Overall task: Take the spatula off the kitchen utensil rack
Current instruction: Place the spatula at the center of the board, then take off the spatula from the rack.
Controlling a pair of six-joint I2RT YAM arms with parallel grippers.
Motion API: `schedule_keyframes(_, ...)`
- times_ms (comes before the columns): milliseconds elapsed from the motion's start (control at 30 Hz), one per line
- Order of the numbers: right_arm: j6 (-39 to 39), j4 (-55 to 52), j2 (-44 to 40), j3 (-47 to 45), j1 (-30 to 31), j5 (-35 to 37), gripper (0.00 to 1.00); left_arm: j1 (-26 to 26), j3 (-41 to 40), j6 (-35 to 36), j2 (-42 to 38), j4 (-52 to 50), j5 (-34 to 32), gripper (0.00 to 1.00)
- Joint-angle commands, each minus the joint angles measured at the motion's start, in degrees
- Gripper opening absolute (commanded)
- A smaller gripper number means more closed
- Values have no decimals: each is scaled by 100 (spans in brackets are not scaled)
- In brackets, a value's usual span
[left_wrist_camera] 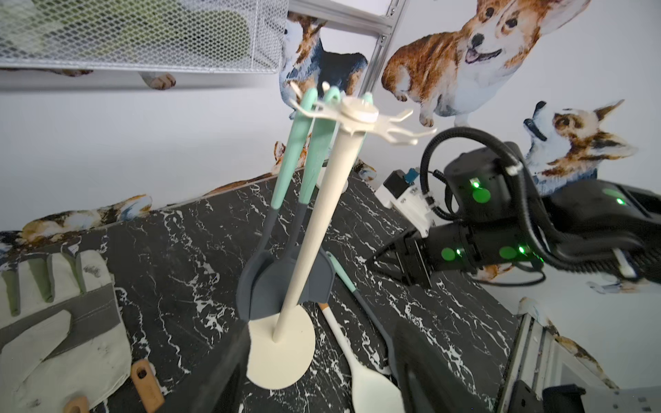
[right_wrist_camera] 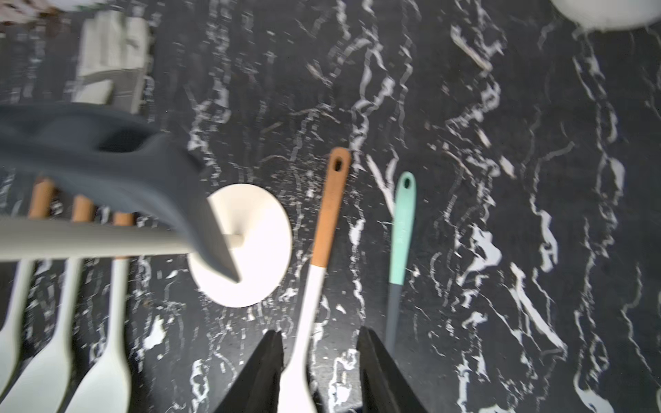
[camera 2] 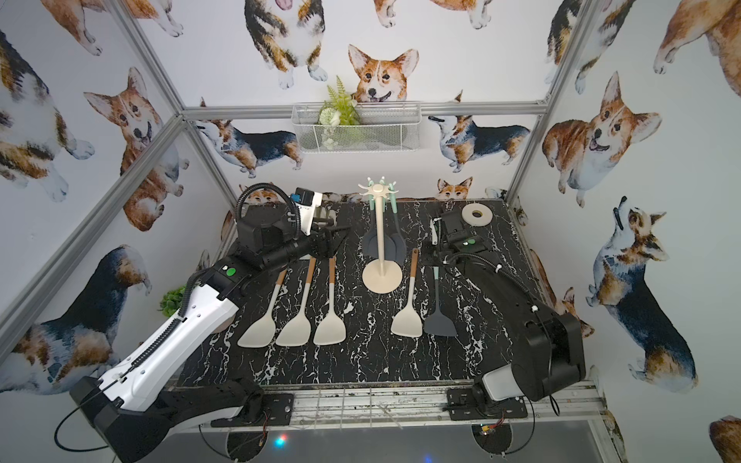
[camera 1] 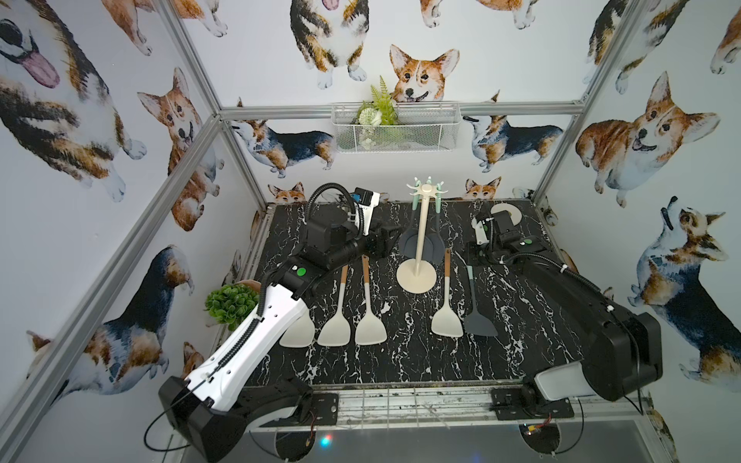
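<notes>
On the black white-veined marble counter (camera 1: 401, 360), the tall cream kitchen utensil rack (camera 1: 421, 236) stands mid-counter toward the far edge, grey-headed mint-handled spatulas (left_wrist_camera: 286, 168) hanging from its hooks. Another such spatula (camera 1: 477, 316) lies flat toward the right edge. The left claw (left_wrist_camera: 318, 343) and right claw (right_wrist_camera: 319, 332) both gape, empty.

Soft, even light fills both top views; wide-angle distortion bows the frame bars (camera 1: 280, 111) near the edges. The right wrist view is blurred, the near dark spatula (right_wrist_camera: 107, 157) smeared.
</notes>
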Motion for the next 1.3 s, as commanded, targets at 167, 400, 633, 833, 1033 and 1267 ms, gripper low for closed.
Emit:
schedule_keyframes(167, -348, 2466, -562, -560, 458, 6, 45, 36, 1688, -798, 1166, -536, 898, 68)
schedule_keyframes(400, -491, 2967, -63, -279, 469, -68, 46, 87, 2167, -1379, 1625, -264, 943, 68)
schedule_keyframes(633, -631, 3259, 286, -142, 470, -28, 45, 355, 2177, -2341, 2042, 453, 1220, 62)
schedule_keyframes(833, -911, 3484, 361, -119, 469, -241, 44, 372, 2249, -2416, 2218, 459, 1343, 60)
schedule_keyframes(1033, -1179, 3336, 619, 173, 469, -288, 40, 388, 2198, -2391, 2223, 472, 1469, 60)
schedule_keyframes(1267, -1300, 3362, 723, 260, 469, -317, 17, 414, 2040, -2346, 2135, 476, 1531, 60)
